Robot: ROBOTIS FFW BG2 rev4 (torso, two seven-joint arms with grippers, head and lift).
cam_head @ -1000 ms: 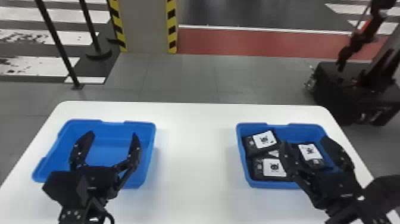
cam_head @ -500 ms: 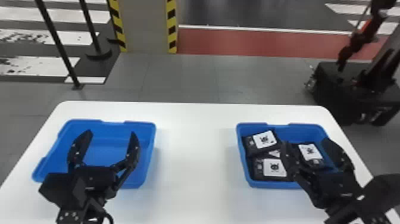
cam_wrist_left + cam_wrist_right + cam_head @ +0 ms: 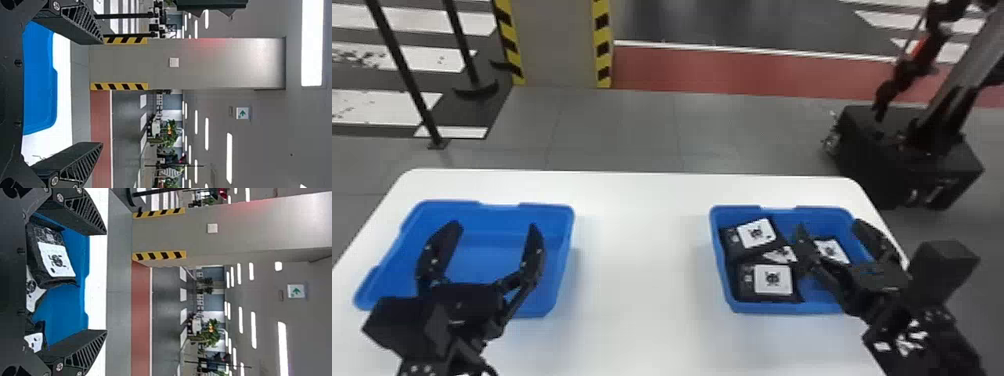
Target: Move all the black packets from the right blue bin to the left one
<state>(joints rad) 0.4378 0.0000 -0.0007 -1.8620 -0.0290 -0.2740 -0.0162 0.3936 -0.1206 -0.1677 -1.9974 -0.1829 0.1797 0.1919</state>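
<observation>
Both bins on the white tabletop [image 3: 642,280]: left bin [image 3: 482,252] at nine o'clock, right bin [image 3: 782,307] at three. Left bin holds no packets; all the visible ones are in the right. Inside the right bin: far packet [image 3: 756,233] at ten o'clock, near packet [image 3: 772,280] at eight, pinned packet [image 3: 782,254] wedged between and partly under them, side packet [image 3: 830,250] toward two or three o'clock. Four I can count, though the overlap is hard to read and could hide another. Left gripper [image 3: 494,226] is at the left bin, jaws wide apart, nothing in them; probably parked there to keep out of the picking side. Right gripper [image 3: 830,226] is at the right bin, jaws also apart and bare, likely spread for a first pick. Both point roughly level, away from the robot, so the right one would need to tip down and drop in before it can pinch anything. Task looks at its start, no transfer done. Side packet seems the easiest grab, being clear of the pile's weight; far packet is good too, as it lies on top. Pinned packet should wait till its neighbours go, or it may drag them along. Packets look soft, so they'd probably crumple or slip on a shallow edge grip; bin walls could also catch the jaws going in.
</observation>
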